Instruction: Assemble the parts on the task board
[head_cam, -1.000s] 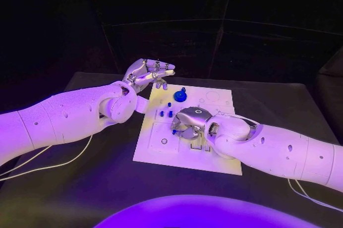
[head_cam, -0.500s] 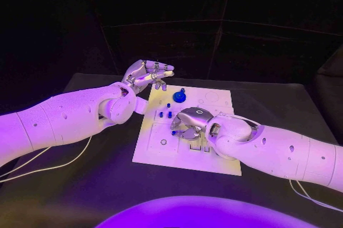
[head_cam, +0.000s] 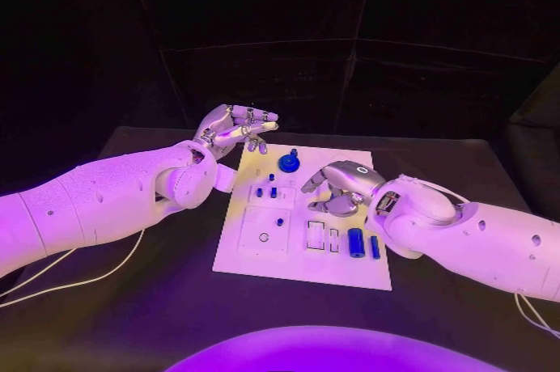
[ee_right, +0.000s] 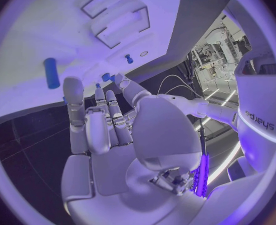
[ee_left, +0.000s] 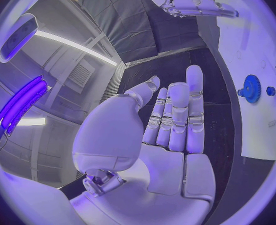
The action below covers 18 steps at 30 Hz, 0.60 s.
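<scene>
On the board (head_cam: pixel 263 263), several blue parts (head_cam: pixel 356 243) sat in slots, a gear (head_cam: pixel 290 162) stood at its far edge; both hands (head_cam: pixel 239 128) (head_cam: pixel 338 190) hovered spread, holding nothing; empty holes remained.

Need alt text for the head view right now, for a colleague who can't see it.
A white rectangular task board lies on a black table; the open right hand hovers over its middle. The open left hand hangs beyond its far corner, near a blue gear.

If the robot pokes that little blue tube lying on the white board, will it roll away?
Probably a bit. The blue cylinder looks round and smooth and lies on its side on the task board, so a sideways nudge would likely roll it. It seems small and stiff, probably light, so it could slip across the board.
</scene>
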{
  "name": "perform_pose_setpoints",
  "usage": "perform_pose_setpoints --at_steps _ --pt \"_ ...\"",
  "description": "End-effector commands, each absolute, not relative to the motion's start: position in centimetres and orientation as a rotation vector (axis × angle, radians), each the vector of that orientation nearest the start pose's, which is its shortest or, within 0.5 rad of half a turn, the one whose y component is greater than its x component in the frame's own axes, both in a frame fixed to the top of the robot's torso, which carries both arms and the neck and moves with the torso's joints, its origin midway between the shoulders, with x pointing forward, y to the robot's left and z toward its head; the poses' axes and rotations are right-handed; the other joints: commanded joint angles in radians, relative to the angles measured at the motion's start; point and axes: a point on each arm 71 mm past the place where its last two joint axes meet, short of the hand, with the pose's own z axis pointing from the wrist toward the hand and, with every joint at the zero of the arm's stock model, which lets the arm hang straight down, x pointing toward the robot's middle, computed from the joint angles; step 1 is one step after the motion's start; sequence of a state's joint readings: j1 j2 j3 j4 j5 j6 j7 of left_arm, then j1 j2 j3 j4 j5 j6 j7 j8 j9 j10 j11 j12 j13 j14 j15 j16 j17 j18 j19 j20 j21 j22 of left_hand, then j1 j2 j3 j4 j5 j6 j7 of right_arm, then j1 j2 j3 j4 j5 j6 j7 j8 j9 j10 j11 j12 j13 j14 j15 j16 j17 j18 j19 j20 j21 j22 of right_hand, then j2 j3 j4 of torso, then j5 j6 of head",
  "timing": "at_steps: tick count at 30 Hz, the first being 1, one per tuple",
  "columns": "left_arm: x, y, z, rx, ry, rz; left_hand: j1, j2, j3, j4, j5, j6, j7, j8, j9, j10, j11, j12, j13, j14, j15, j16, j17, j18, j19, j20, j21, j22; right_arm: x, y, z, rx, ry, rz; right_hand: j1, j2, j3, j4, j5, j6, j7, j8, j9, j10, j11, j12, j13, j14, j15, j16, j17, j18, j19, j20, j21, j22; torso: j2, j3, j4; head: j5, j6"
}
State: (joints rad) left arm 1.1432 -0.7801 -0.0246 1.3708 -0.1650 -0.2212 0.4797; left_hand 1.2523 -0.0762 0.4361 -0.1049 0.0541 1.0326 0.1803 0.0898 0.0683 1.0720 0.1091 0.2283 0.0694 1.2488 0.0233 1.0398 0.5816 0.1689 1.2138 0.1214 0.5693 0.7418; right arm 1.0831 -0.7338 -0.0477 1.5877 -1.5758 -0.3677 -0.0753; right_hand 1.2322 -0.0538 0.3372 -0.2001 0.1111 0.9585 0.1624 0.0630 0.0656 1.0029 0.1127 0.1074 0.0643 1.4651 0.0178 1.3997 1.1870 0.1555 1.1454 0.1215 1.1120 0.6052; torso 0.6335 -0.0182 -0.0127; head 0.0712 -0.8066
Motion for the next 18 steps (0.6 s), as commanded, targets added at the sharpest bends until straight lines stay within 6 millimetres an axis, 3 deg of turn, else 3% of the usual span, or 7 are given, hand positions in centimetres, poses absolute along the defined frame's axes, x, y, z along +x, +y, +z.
perform_pose_setpoints --at_steps 1,5,9,18 --pt "50.5 21.5 -20.2 -0.925 1.421 -1.571 0.004 0.003 -0.008 -0.001 -0.003 -0.003 0.006 0.004 -0.001 -0.005 0.004 0.007 0.000 -0.004 0.001 -0.003 -0.001 0.013 -0.007 0.000 -0.006 -0.001 44.3 -13.8 -22.0 -0.236 1.698 0.778 0.006 -0.015 -0.034 0.012 -0.001 -0.005 -0.005 0.002 0.002 -0.022 0.001 0.010 0.002 0.032 0.008 -0.004 -0.005 0.010 0.002 0.005 -0.008 -0.004 0.001 0.0005 0.0010 -0.010 0.004" --pt "50.5 21.5 -20.2 -0.925 1.422 -1.571 0.004 0.003 -0.008 -0.001 -0.003 -0.003 0.006 0.004 -0.001 -0.005 0.004 0.007 0.000 -0.004 0.001 -0.003 -0.001 0.013 -0.007 0.000 -0.006 -0.001 44.9 -15.6 -21.9 -0.244 1.732 0.698 0.012 -0.021 -0.065 0.021 -0.005 -0.002 -0.010 0.003 0.002 -0.031 0.001 0.020 0.002 0.032 0.008 -0.005 -0.010 0.010 0.003 0.005 -0.011 -0.007 0.001 -0.0004 0.0004 -0.013 0.006" --pt "50.5 21.5 -20.2 -0.925 1.423 -1.572 0.004 0.003 -0.008 -0.001 -0.003 -0.003 0.006 0.005 -0.001 -0.005 0.004 0.007 0.000 -0.004 0.001 -0.003 -0.001 0.013 -0.007 0.000 -0.006 -0.001 45.3 -16.4 -22.0 -0.262 1.747 0.643 0.019 -0.024 -0.090 0.030 -0.006 -0.001 -0.017 0.003 0.002 -0.043 0.003 0.027 0.002 0.030 0.010 -0.008 -0.017 0.011 0.000 0.006 -0.016 -0.014 0.002 0.0009 0.0011 -0.016 0.006" --pt "50.5 21.3 -20.2 -0.925 1.426 -1.576 0.004 0.003 -0.008 -0.001 -0.003 -0.004 0.006 0.005 -0.001 -0.005 0.004 0.007 0.000 -0.005 0.001 -0.003 -0.002 0.013 -0.007 0.000 -0.006 -0.002 46.0 -15.8 -22.7 -0.308 1.788 0.613 0.038 -0.015 -0.107 0.034 0.000 -0.001 -0.019 0.002 0.002 -0.047 0.003 0.040 0.003 0.031 0.010 -0.008 -0.017 0.012 0.001 0.006 -0.019 -0.018 0.002 0.0010 0.0048 -0.015 0.002"
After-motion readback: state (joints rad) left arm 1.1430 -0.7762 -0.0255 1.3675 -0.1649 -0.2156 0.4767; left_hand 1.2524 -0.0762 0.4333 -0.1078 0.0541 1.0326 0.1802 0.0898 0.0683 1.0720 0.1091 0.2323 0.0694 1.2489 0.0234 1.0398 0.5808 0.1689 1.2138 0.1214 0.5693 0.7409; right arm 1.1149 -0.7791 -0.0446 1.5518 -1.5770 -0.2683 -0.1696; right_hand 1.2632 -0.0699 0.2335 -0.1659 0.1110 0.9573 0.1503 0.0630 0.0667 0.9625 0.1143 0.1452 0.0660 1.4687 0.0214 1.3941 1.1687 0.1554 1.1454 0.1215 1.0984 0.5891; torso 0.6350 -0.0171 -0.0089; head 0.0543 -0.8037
